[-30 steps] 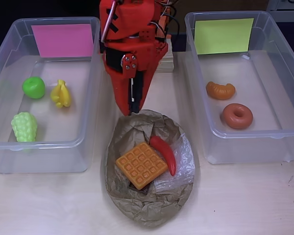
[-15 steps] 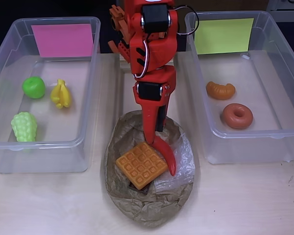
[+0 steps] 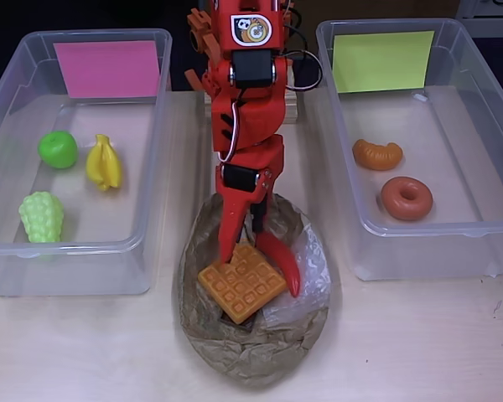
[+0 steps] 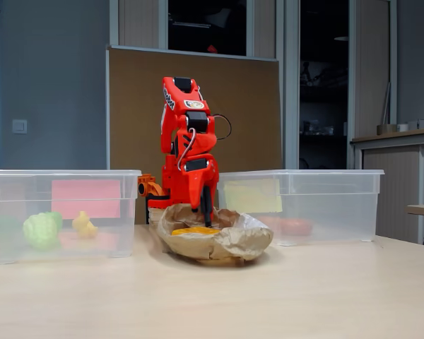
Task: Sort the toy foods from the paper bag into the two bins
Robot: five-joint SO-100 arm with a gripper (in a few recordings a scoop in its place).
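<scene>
An orange-red robot arm reaches down into a crumpled brown paper bag [image 3: 256,335] on a pale table [image 3: 419,343], its pincer [image 3: 250,243] spread apart, one finger at the back edge of a ridged orange waffle [image 3: 241,283] and the other beside a glossy red chili [image 3: 283,264]. The chili lies touching the waffle's right side, so the pincer, if it means to take one piece, could drag or nudge the other, or catch the bag's paper or its clear, shiny plastic window [image 3: 306,289] and pull the whole bag along. The chili is slim, curved and smooth, likely to slip from a shallow pinch; the waffle is flat and broad, and a dark piece shows under its lower corner. In the clear tub with the pink card [image 3: 75,251] sit a round green apple [image 3: 58,149], a knobbly bunch of pale-green grapes [image 3: 42,216] and yellow bananas [image 3: 104,162]. The tub with the yellow-green card [image 3: 436,251] holds a segmented orange croissant [image 3: 377,154] and a brown ring donut [image 3: 407,198]. Both tubs have rounded rims and thin see-through walls.
</scene>
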